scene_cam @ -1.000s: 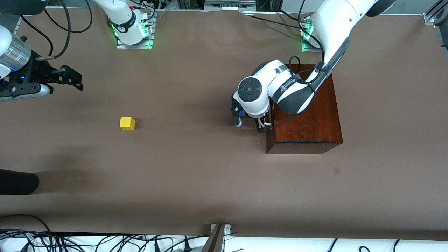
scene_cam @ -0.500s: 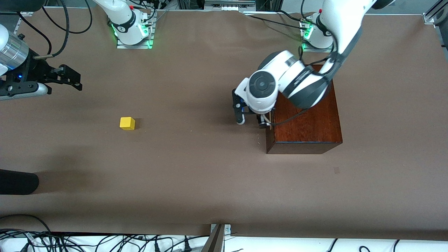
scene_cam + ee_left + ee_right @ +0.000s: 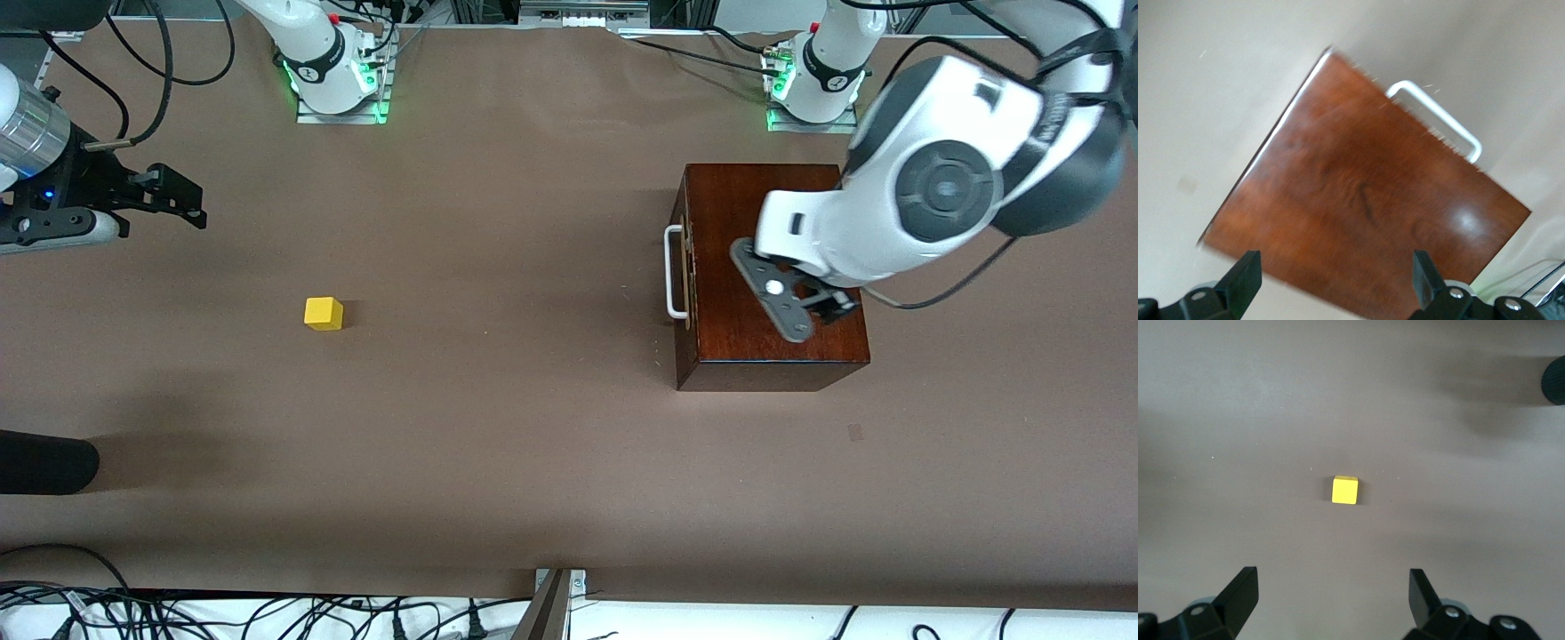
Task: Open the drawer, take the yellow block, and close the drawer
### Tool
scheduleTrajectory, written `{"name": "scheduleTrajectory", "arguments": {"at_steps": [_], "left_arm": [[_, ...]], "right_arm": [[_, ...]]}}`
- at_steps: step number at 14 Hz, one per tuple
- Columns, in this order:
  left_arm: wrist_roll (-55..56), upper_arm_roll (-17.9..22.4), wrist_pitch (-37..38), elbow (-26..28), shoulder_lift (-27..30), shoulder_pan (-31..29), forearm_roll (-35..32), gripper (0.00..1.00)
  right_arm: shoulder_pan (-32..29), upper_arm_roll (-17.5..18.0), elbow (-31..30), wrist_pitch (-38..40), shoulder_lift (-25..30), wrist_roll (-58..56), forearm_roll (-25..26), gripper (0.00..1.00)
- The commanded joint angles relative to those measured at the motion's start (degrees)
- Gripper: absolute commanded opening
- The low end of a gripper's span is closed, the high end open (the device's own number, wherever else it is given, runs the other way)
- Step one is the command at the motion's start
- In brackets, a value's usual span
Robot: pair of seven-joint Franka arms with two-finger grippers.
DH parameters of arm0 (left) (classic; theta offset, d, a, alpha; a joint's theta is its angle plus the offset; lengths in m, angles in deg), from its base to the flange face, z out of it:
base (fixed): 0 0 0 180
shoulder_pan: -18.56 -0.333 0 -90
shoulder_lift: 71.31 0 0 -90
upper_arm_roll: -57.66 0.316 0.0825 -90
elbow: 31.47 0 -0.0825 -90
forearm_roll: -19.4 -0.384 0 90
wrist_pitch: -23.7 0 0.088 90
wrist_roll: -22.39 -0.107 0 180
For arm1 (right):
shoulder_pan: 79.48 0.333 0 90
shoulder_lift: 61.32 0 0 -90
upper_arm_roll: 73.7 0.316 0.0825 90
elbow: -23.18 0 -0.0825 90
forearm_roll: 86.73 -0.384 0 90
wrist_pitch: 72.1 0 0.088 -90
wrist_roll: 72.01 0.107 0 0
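The yellow block [image 3: 323, 313] lies on the bare table toward the right arm's end, well away from the dark wooden box [image 3: 782, 222]. The drawer [image 3: 683, 267] is shut, its white handle [image 3: 675, 271] facing the right arm's end. My left gripper [image 3: 1335, 287] hangs open over the box top [image 3: 1365, 200] with nothing between its fingers; the handle [image 3: 1438, 120] shows past the box's edge. My right gripper [image 3: 197, 206] waits open above the table at the right arm's end. In the right wrist view the block [image 3: 1345, 490] lies ahead of the open right gripper [image 3: 1333, 600].
A black rounded object [image 3: 44, 462] pokes in at the table's edge at the right arm's end, nearer the camera than the block. Cables [image 3: 267, 618] run along the near table edge. The arm bases [image 3: 338, 80] stand at the farthest edge.
My left arm has left the drawer handle, risen and swung over the box top, uncovering the handle. The drawer has stayed shut. The right arm and the block have barely moved.
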Motion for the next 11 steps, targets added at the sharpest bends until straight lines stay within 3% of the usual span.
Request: {"name": "scheduleTrajectory", "arguments": {"at_steps": [1, 3, 5, 6, 9, 11], "left_arm": [[2.41, 6.78, 0.97, 3.06, 5.53, 0.85, 2.94, 1.00], [3.98, 14.69, 0.62, 5.17, 9.15, 1.55, 8.64, 1.00], [14.57, 23.83, 0.45, 7.98, 13.19, 7.07, 10.52, 1.00], [21.76, 25.88, -0.16, 10.87, 15.91, 8.84, 10.61, 1.00], [32.55, 26.16, -9.81, 22.11, 25.04, 8.42, 10.17, 1.00], [32.82, 26.60, -11.86, 24.78, 26.83, 6.67, 10.60, 1.00]], "right_arm": [[0.01, 0.05, 1.49, 0.99, -0.64, -0.49, 0.60, 1.00], [0.01, 0.05, 1.57, 0.82, -0.72, -0.49, 0.60, 1.00], [0.01, 0.05, 1.57, 0.82, -0.99, -0.49, 0.60, 1.00], [0.01, 0.05, 1.57, 0.82, -1.08, -0.49, 0.60, 1.00], [0.01, 0.05, 1.57, 0.73, -1.43, -0.49, 0.60, 1.00], [0.18, 0.22, 1.57, 0.47, -1.43, -0.49, 0.51, 1.00]]}}
